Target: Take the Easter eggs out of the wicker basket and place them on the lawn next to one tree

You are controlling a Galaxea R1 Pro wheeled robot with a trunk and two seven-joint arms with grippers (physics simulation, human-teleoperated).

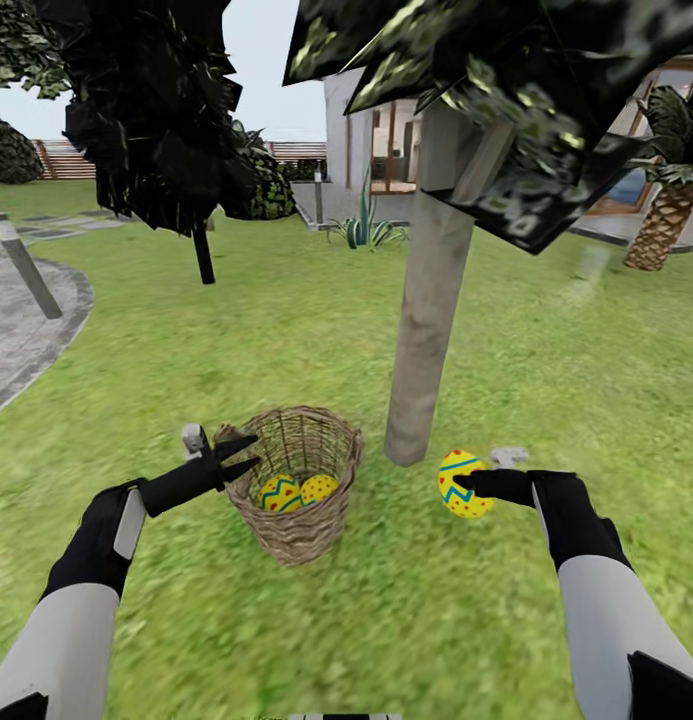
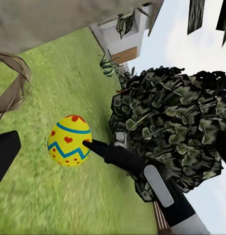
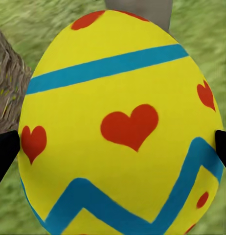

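- The right gripper point(image 1: 464, 487) holds one egg point(image 1: 462, 484) between its dark fingers point(image 3: 5, 156), which press on opposite sides of the shell; in the right wrist view a fingertip shows at each edge of the egg, closed onto it.
- The held egg sits just beside the foot of the tree point(image 1: 426, 330), on the side away from the basket point(image 1: 298, 484), low over the lawn point(image 1: 416, 620); whether it touches the grass cannot be told.
- The egg is bright yellow, with a straight blue band near its narrow end, a blue zigzag lower down, and red hearts and dots across the shell.
- Its long axis stands roughly upright, narrow end up, tilted slightly.
- Two more eggs point(image 1: 298, 492) lie side by side in the bottom of the basket, which stands upright on the grass just beside the tree trunk.
- These two carry the same yellow, blue and red pattern; which way they point is not clear.
- The left gripper point(image 1: 248, 454) hangs at the basket's rim on the side away from the tree, its two black fingers parted and holding nothing.
- A dark, black-trunked tree point(image 1: 156, 120) stands well beyond the basket, and a white house point(image 1: 371, 130) rises behind the pale trunk.
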